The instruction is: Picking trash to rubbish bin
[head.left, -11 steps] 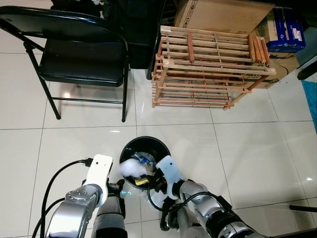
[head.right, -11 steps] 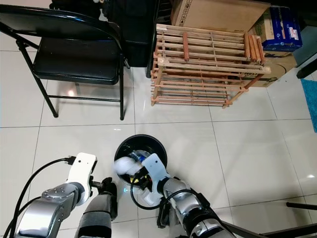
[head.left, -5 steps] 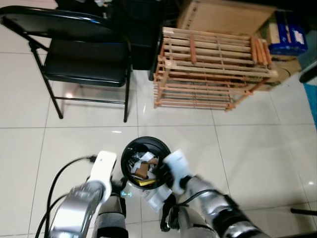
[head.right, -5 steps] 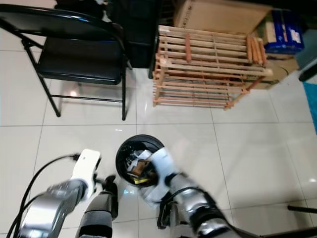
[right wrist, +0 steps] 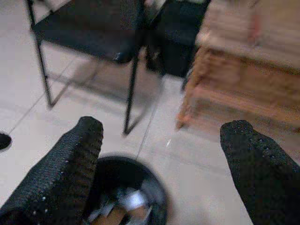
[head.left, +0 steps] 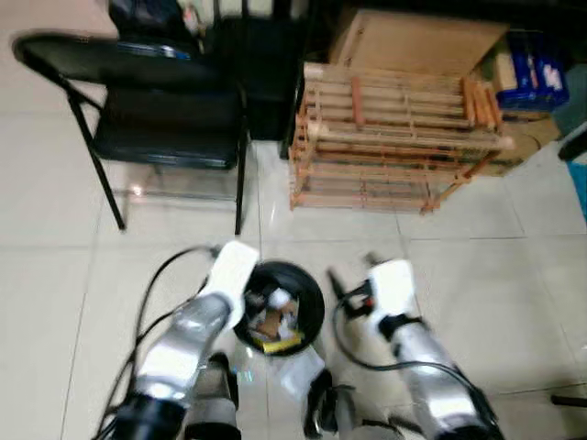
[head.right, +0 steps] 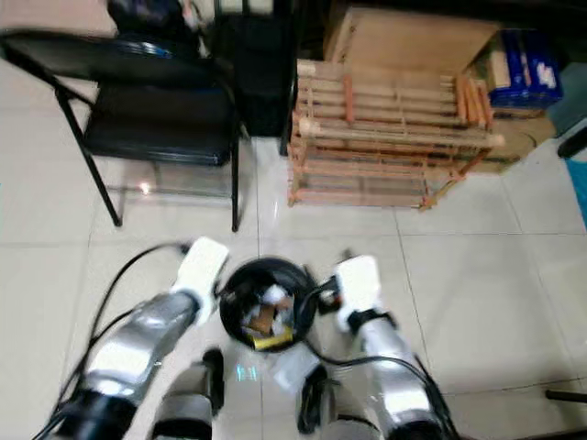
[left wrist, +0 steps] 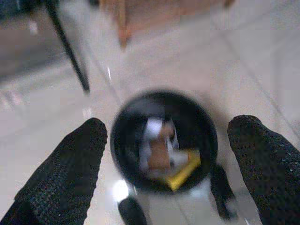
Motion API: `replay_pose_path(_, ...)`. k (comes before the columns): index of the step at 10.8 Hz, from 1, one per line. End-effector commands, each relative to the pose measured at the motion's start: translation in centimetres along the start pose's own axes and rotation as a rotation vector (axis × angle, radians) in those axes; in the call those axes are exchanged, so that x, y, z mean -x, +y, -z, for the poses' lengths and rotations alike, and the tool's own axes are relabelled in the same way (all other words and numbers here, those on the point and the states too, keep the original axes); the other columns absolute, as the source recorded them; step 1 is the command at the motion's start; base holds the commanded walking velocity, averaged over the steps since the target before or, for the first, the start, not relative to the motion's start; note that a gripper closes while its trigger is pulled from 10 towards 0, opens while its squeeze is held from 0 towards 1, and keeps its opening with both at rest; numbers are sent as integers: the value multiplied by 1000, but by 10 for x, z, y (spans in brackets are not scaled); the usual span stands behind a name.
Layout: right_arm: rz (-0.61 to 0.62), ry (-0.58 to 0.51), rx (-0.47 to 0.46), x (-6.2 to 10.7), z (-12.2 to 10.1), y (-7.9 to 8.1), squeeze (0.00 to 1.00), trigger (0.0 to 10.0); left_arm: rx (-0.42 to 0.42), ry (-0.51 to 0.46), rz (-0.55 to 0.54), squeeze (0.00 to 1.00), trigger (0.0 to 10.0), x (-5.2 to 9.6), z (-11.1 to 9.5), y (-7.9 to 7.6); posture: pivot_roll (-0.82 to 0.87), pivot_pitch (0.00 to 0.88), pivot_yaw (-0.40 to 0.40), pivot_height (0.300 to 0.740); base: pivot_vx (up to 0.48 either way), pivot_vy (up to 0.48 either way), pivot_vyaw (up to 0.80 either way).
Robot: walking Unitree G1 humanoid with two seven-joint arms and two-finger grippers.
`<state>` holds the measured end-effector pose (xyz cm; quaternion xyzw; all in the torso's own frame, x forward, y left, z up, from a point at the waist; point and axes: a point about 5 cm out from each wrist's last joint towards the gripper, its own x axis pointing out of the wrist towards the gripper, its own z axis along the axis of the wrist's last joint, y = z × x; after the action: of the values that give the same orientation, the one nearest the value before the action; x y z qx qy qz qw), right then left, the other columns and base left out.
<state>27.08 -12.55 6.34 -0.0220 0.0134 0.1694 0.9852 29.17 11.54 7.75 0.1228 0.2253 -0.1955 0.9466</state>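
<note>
The black round rubbish bin [head.left: 312,302] stands on the tiled floor in front of me. Inside it lie a white crumpled wad [head.left: 278,298], a brown scrap [head.left: 269,322] and a yellow piece [head.left: 282,345]. My left gripper [left wrist: 168,125] hovers over the bin's left side, open, with the bin [left wrist: 206,140] framed between its black fingers [left wrist: 70,159]. My right gripper [right wrist: 165,125] is off the bin's right rim, open and holding nothing; its wrist [head.left: 390,280] shows white in the eye views.
A black folding chair [head.left: 165,137] stands at the back left. A wooden slatted rack [head.left: 394,137] is at the back right, with a cardboard box [head.left: 413,37] and a blue carton [head.left: 527,60] behind it. A pale scrap [head.left: 301,371] lies on the floor beside the bin.
One second ago the right gripper held the white wad over the bin. The wad now lies in the bin, and that gripper has drawn away to the right. The left arm has risen to the bin's left rim.
</note>
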Motion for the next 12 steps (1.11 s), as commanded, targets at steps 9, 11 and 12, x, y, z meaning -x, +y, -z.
replay_pose_path(9, 403, -180, 69, 56, -82, -35, 0, 10000, -93, -586, 14, 0, 10000, -14, -93, -17, 120, 78, -54, 740, 0, 0, 0)
replay_pose_path(11, 400, -171, 62, 57, -86, -33, 0, 10000, -92, -621, 17, 0, 10000, -13, -104, -23, 115, 75, -54, 740, 0, 0, -753)
replay_pose_path(12, 400, -171, 62, 58, -89, -33, 0, 10000, -75, -623, 26, 0, 10000, -13, -105, -23, 111, 71, -54, 740, 0, 0, -744)
